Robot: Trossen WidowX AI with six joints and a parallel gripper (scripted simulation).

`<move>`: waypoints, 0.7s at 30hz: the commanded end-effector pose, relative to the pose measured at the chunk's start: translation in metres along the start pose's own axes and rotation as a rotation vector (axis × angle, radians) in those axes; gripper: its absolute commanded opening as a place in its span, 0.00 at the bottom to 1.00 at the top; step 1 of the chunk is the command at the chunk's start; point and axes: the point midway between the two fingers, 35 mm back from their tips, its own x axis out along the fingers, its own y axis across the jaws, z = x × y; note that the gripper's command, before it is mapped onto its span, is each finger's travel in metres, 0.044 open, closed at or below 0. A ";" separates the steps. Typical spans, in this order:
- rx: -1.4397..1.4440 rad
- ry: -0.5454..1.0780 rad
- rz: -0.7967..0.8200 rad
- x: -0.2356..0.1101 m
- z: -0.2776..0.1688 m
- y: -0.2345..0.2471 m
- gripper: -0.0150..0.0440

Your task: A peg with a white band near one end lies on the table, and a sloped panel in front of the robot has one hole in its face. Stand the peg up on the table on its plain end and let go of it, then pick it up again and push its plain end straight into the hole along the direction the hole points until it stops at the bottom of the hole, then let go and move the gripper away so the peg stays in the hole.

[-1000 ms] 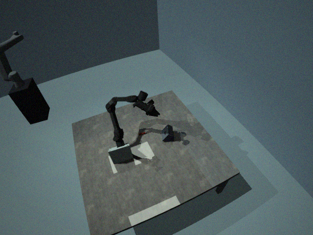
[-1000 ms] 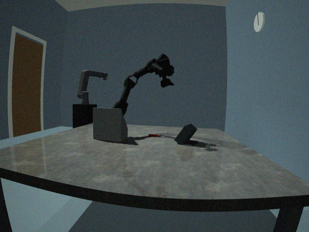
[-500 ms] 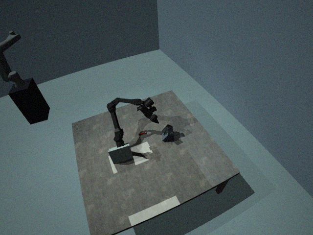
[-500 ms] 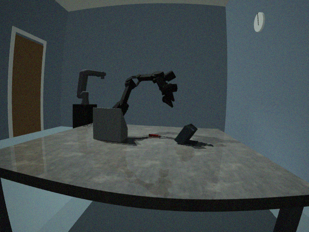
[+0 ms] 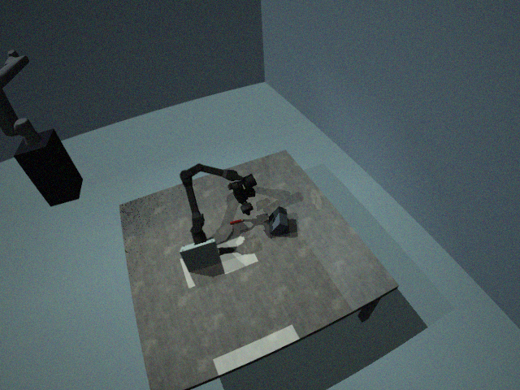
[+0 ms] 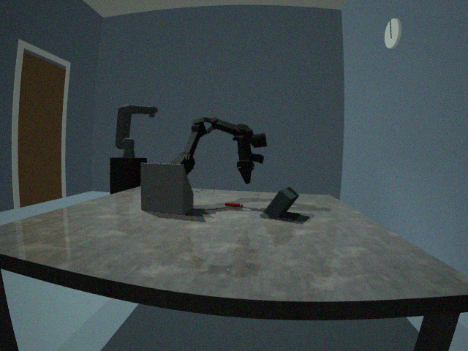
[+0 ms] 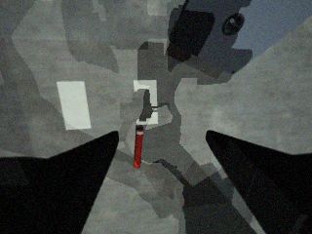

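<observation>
The peg (image 7: 138,146) lies flat on the table (image 6: 241,257), a red stick with a white band near one end, out in the open between the grey box (image 6: 164,187) at the robot's base and the sloped panel (image 6: 281,202). In the wrist view it runs lengthwise between the two dark fingers, its banded end pointing away from the camera toward a bright patch on the table. Nothing touches it.

The gripper (image 6: 246,177) hangs above the table, tips pointing down, well clear of the surface and roughly over the stretch between peg and panel. Its jaws stand wide apart with nothing between them; in the wrist view the left fingertip sits close beside the peg, the right one far out to the side.

The sloped panel is a dark block tilted back on the table, just beyond the peg from the robot's side. Its one hole (image 7: 233,23) shows in the wrist view as a dark round opening in the bluish face, and nothing sits in it as far as I can see.

I can read no writing or labels on anything here. A round clock (image 6: 392,33) hangs on the right wall; its markings are too small to tell.
</observation>
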 end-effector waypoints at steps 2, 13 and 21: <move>0.092 0.141 0.064 0.023 -0.032 0.023 1.00; 0.103 0.160 0.070 0.030 -0.036 0.026 1.00; 0.103 0.160 0.068 0.043 -0.037 0.027 1.00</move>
